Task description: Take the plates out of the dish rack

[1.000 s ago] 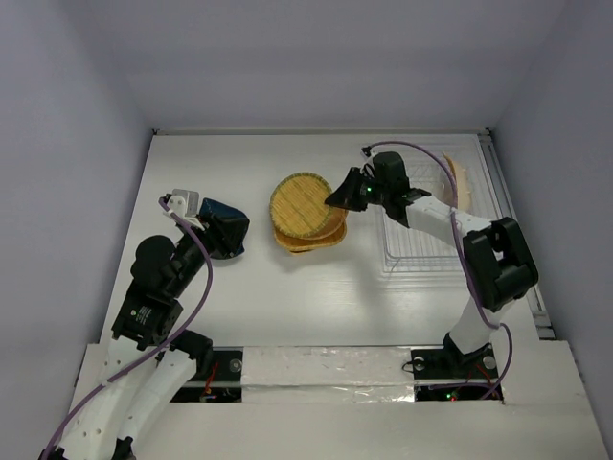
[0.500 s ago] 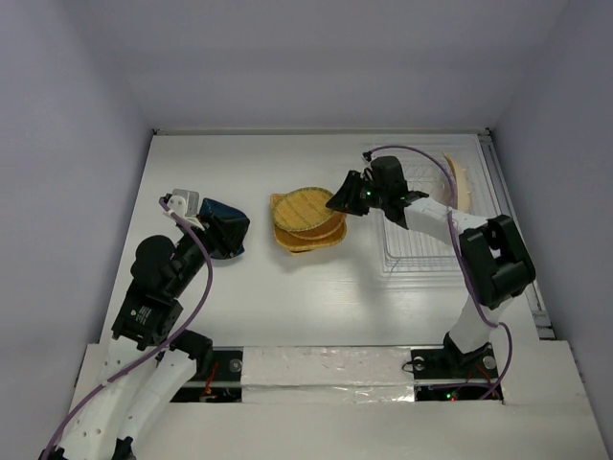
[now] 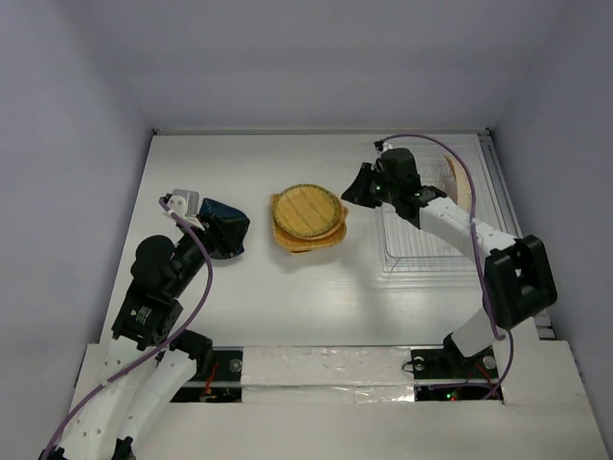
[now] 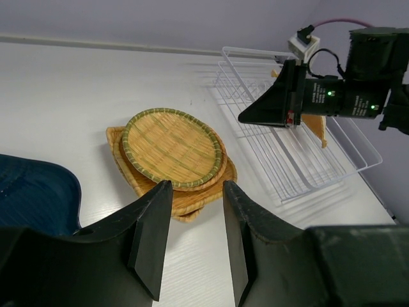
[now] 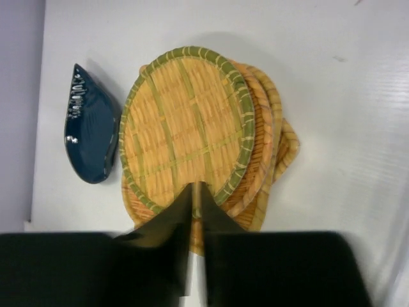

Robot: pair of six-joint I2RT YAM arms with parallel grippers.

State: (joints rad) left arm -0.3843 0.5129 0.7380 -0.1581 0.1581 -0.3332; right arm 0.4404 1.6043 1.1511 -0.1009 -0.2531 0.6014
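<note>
Withdrawn toward the dish rack (image 3: 421,251) at the right edge of the table (image 3: 201,163), the right gripper (image 3: 351,195) hovers barely parted and empty, just right of the round woven plate (image 3: 306,206) topping the plates (image 3: 321,240) stacked mid-table.

robot lab: bare white-walled table (image 3: 287,307)

Top plate (image 4: 172,147): woven tan strips, rough, matt, green-bound rim. Plates beneath (image 5: 268,118): the same tan weave. Blue plate (image 5: 92,131): smooth, glossy. Rack (image 4: 291,157): thin white bars, wire-like. Table (image 3: 239,297): smooth, white, faint sheen.
</note>
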